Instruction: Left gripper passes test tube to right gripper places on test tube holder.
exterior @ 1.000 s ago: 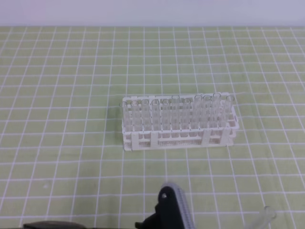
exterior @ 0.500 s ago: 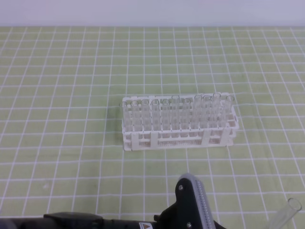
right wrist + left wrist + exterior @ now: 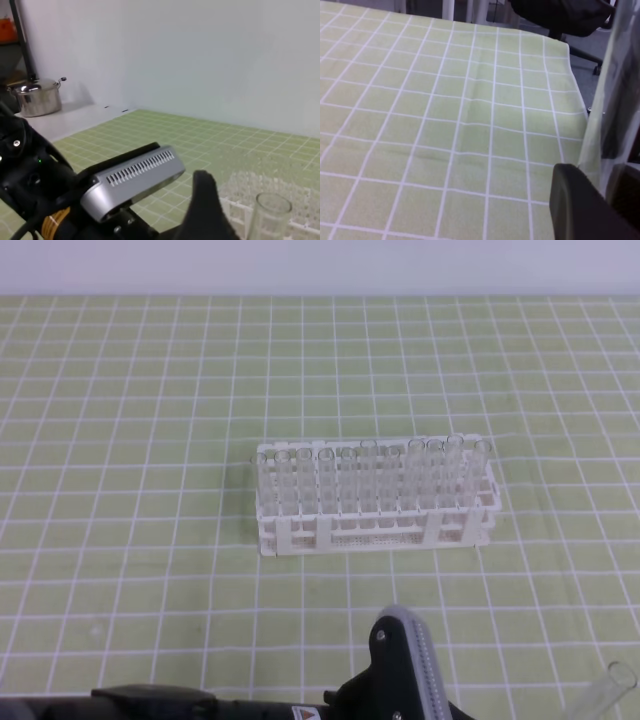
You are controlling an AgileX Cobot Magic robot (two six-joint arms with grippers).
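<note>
The test tube [image 3: 612,687], clear with an open mouth, pokes up tilted at the bottom right of the exterior view. My left gripper [image 3: 610,192] is shut on it; one black finger [image 3: 582,207] presses its side. The left arm [image 3: 405,670], with its grey ribbed panel, rises at bottom centre. In the right wrist view the tube's mouth [image 3: 270,207] stands just right of a black finger [image 3: 206,200] with a gap between them. My right gripper [image 3: 257,220] looks open; its other finger is out of frame. The white test tube holder [image 3: 372,530] stands mid-table, full of clear tubes.
A green gridded cloth [image 3: 150,440] covers the table. Its edge [image 3: 572,90] lies close to the held tube, with a dark chair base [image 3: 570,15] beyond. A steel pot [image 3: 37,97] sits on a side counter.
The ribbed left arm and the tube moved right along the bottom edge, then stayed nearly still. The tube's mouth has dipped slightly lower.
</note>
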